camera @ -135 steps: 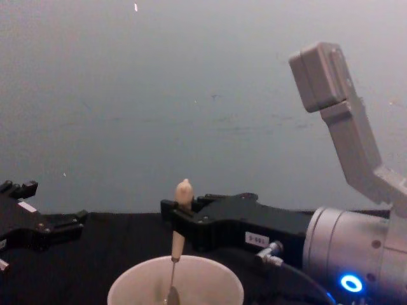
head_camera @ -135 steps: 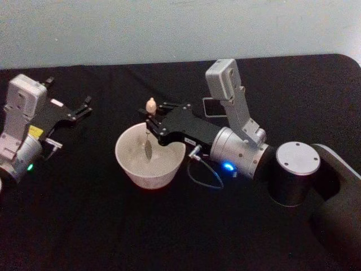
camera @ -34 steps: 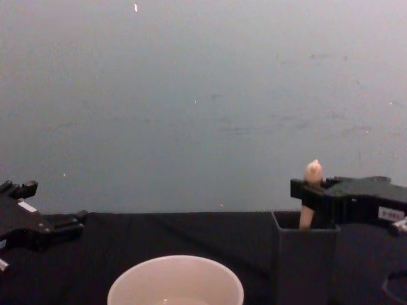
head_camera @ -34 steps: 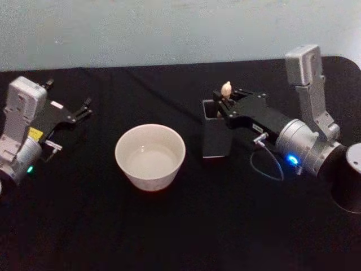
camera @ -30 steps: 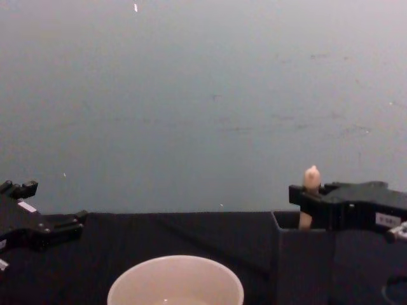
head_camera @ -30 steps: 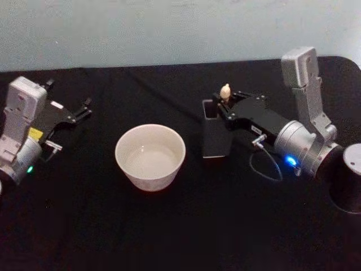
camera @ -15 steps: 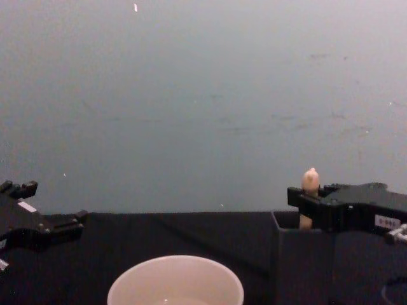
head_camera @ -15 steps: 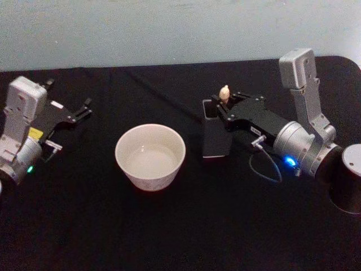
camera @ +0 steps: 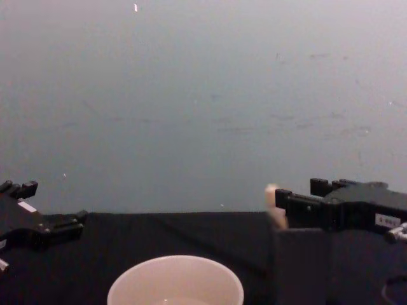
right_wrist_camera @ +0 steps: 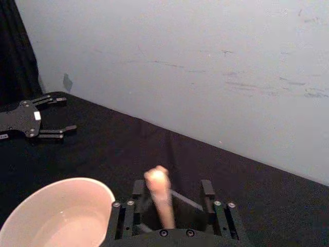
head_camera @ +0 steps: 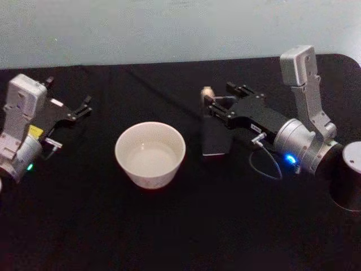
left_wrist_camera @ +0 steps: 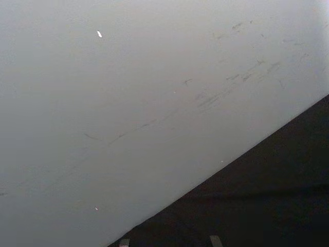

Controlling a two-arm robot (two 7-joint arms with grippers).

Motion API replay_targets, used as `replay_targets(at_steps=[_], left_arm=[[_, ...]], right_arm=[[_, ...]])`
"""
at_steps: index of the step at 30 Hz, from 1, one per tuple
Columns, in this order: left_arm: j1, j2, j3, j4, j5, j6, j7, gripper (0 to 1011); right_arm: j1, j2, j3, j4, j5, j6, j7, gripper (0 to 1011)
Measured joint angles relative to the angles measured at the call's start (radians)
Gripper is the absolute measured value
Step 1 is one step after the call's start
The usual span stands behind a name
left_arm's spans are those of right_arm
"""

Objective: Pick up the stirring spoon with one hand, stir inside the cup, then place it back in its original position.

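Observation:
The stirring spoon's cream handle (head_camera: 208, 91) sticks out of the dark grey square holder (head_camera: 215, 138) and leans toward the cup, its shaft and bowl hidden inside. My right gripper (head_camera: 224, 99) hovers at the holder's top, open, with a finger on either side of the handle (right_wrist_camera: 158, 191) and a gap to each. In the chest view the handle (camera: 272, 194) tilts left over the holder (camera: 299, 260). The cream-white cup (head_camera: 150, 153) stands left of the holder with nothing in it but some liquid. At the table's far left my left gripper (head_camera: 69, 91) rests open.
A black cloth (head_camera: 169, 226) covers the table, with a pale wall (head_camera: 169, 28) behind its far edge. A thin cable loop (head_camera: 265, 166) hangs by my right wrist. The cup (camera: 175, 283) sits low in the chest view.
The right gripper carried the spoon from the cup to the holder and lowered it in. Within the last half second its fingers opened and the handle tipped left, toward the cup.

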State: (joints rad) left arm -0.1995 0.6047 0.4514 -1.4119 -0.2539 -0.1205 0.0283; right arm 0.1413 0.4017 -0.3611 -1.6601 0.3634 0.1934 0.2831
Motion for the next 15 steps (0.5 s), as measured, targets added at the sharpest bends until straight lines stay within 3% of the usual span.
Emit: replay_targets(at_steps=[10,15], left_arm=[[0.0,0.0,0.0,0.0,0.0,0.0,0.0,1001],[0.0,0.0,0.0,0.0,0.0,0.0,0.0,1001]], right_arm=[[0.0,0.0,0.0,-0.001,0.001,0.0,0.0,957],[0.0,0.0,0.0,-0.001,0.001,0.0,0.0,1003]])
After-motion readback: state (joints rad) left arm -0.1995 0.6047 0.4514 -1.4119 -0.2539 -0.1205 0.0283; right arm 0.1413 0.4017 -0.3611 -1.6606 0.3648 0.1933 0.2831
